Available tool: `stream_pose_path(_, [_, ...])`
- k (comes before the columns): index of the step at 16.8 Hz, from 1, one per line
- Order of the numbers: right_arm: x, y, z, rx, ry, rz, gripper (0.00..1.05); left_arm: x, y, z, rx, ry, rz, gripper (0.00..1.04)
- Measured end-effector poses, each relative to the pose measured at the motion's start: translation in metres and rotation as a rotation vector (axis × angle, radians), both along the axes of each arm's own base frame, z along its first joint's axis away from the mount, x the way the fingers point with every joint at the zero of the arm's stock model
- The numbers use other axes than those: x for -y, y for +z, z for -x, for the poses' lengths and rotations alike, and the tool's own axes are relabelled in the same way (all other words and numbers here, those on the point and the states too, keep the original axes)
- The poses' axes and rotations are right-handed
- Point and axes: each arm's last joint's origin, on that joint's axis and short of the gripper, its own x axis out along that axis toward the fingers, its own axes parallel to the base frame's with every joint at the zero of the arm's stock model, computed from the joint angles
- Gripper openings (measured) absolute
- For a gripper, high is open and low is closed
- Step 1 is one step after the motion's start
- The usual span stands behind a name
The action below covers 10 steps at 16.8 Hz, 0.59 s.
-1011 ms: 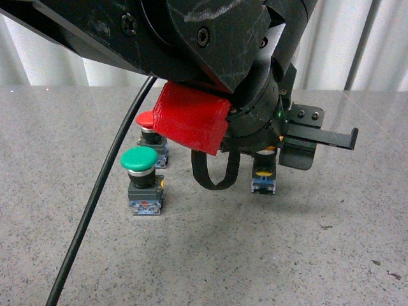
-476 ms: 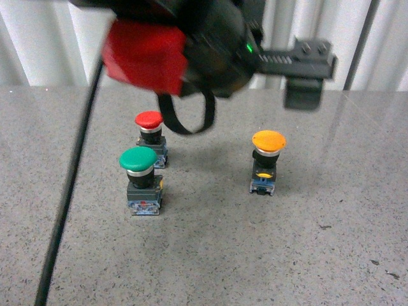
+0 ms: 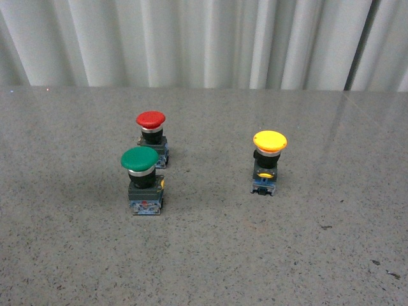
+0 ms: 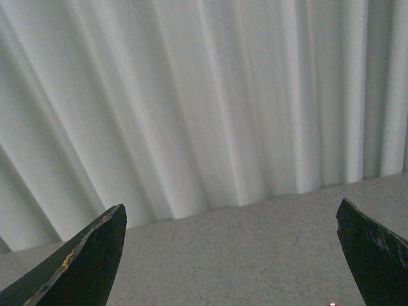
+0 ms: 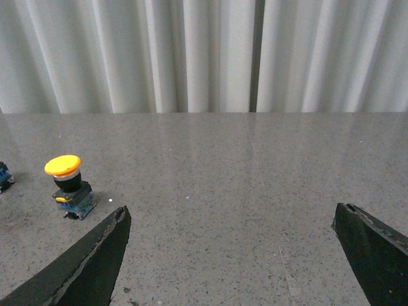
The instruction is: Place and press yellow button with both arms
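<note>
The yellow button [image 3: 269, 141] stands upright on the worktop [image 3: 210, 255], toward the robot's right. Both pairs of jaws gape empty — only the right gripper [image 5: 231, 213] has it in view, so it is probably nearer than the left gripper [image 4: 231, 207].

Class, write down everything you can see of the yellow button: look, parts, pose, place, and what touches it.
The yellow button stands upright on the grey speckled table. In the front view it stands apart, to the right of the green button and the red button. It has a wide, glossy yellow mushroom cap that looks like plastic, a silver collar, a black body with a yellow mark, and a blue base. Only the table touches it.
</note>
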Motion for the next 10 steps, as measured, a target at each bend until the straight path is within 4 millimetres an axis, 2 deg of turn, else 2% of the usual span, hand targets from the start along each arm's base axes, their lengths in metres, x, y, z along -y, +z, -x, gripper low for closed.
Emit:
stream_pose_path(1, [0.0, 0.0, 0.0, 0.0, 0.0, 0.0, 0.98, -0.01, -0.006, 0.017, -0.038, 0.025, 0.02, 0.92])
stream_pose_path(3, [0.0, 0.0, 0.0, 0.0, 0.0, 0.0, 0.98, -0.032, -0.04, 0.041, -0.069, 0.039, 0.159, 0.68])
stream_pose_path(6, [0.0, 0.0, 0.0, 0.0, 0.0, 0.0, 0.98, -0.05, -0.08, 0.06, -0.093, 0.036, 0.219, 0.34])
stream_pose_path(9, [0.0, 0.0, 0.0, 0.0, 0.0, 0.0, 0.98, -0.061, -0.101, 0.075, -0.088, 0.034, 0.237, 0.02])
stream_pose_path(10, [0.0, 0.0, 0.0, 0.0, 0.0, 0.0, 0.98, -0.063, -0.109, 0.079, -0.096, 0.035, 0.238, 0.02])
